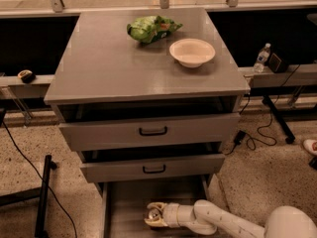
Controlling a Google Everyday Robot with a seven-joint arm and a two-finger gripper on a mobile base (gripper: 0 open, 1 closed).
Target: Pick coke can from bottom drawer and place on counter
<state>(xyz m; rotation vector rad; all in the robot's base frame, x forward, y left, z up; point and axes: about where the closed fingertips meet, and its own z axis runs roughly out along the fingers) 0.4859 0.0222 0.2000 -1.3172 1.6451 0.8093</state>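
The bottom drawer is pulled out at the foot of the grey cabinet. Its flat grey floor shows. My gripper is low inside the drawer, reaching in from the right on the white arm. Its two cream fingers sit on either side of the coke can. Only the can's silver top and a little dark body show between them. The counter is the cabinet's broad grey top, well above the gripper.
A green crumpled bag and a white bowl lie on the counter's far right part. Two drawers with black handles stand slightly open above the bottom drawer. A water bottle stands on the right ledge. Cables and black stands are on the floor.
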